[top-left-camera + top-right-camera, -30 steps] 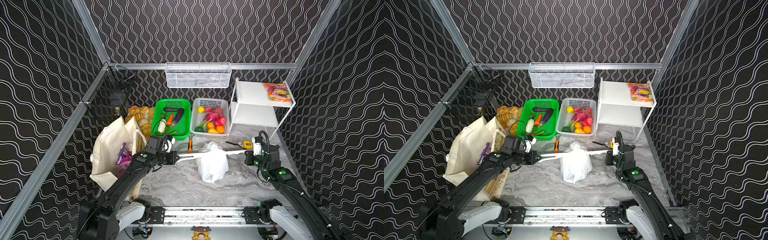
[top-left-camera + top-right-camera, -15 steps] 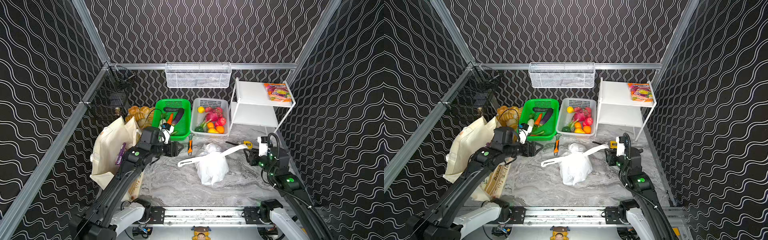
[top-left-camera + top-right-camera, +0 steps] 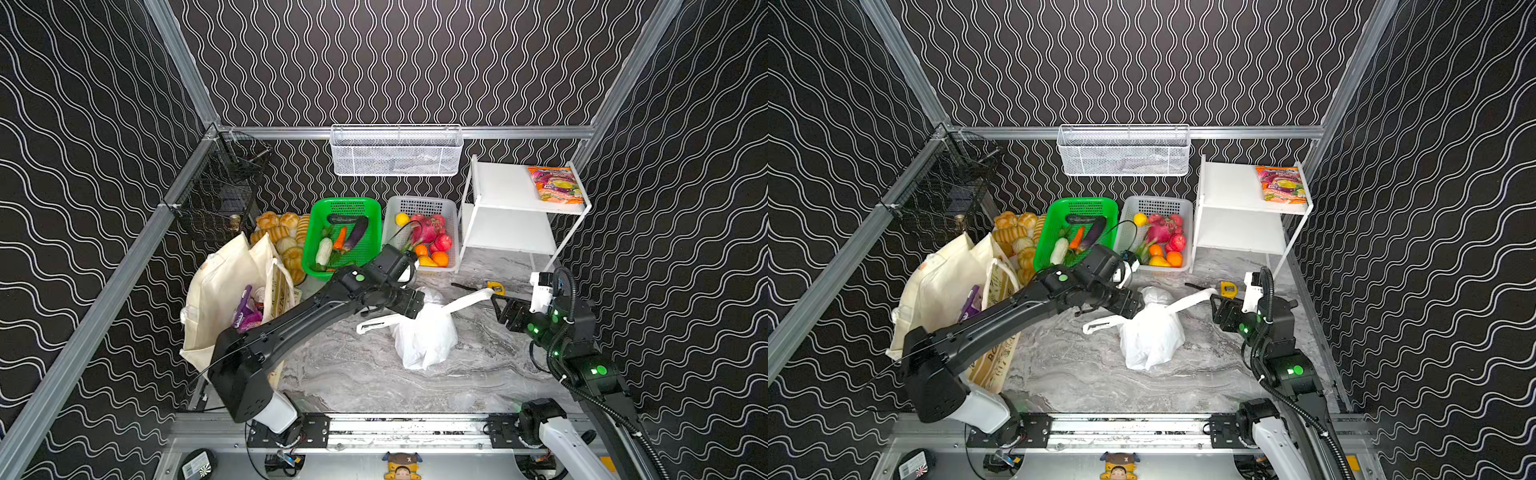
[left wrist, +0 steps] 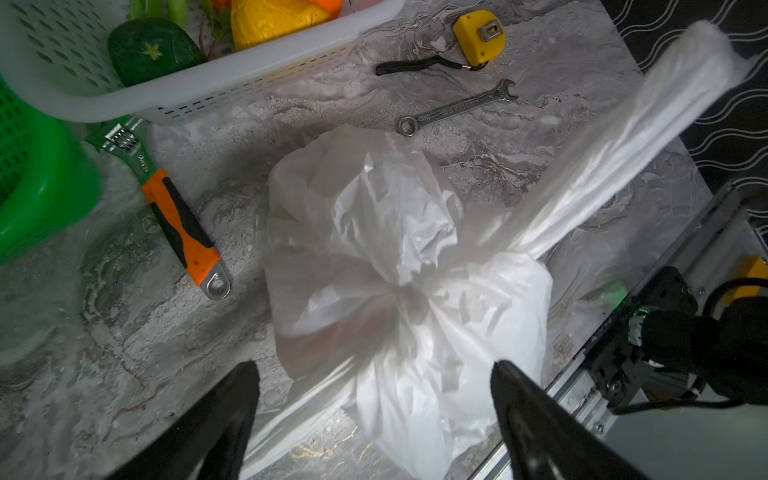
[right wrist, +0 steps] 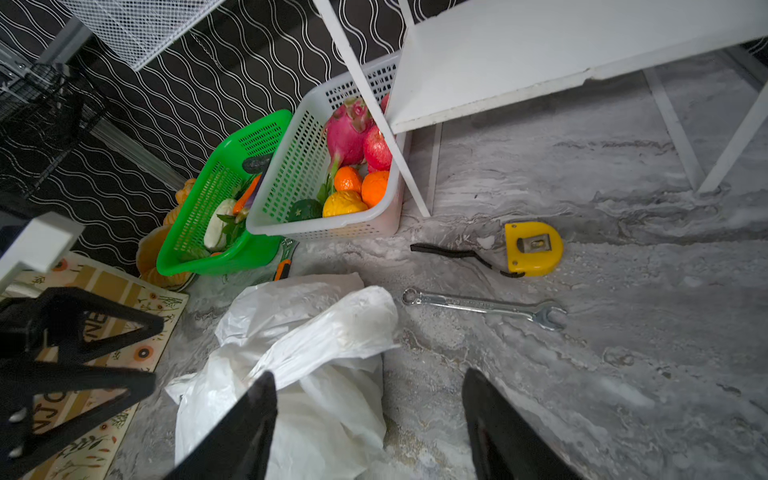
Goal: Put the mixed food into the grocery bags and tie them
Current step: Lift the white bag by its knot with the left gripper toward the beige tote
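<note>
Left fingers: mine are spread wide and hold nothing. They hang just over the gathered top of the white plastic bag.
Right fingers: also apart, with nothing clamped between them. They are at the end of one bag handle. I cannot tell if the handle touches them.
White plastic bag: it stands in the middle of the counter. Its neck is pulled together in a knot. In the left wrist view something reddish shows faintly through the plastic.
Handles: the right handle stretches out toward my right fingers. The left handle lies out to the other side, low over the counter.
Canvas tote: it stands at the left edge of the counter, open on top, with purple packets inside.
Tools: a spanner, a yellow tape measure and an adjustable wrench with an orange grip lie on the counter behind the bag.
Baskets: the green basket with vegetables and the white basket with fruit stand side by side at the back.
</note>
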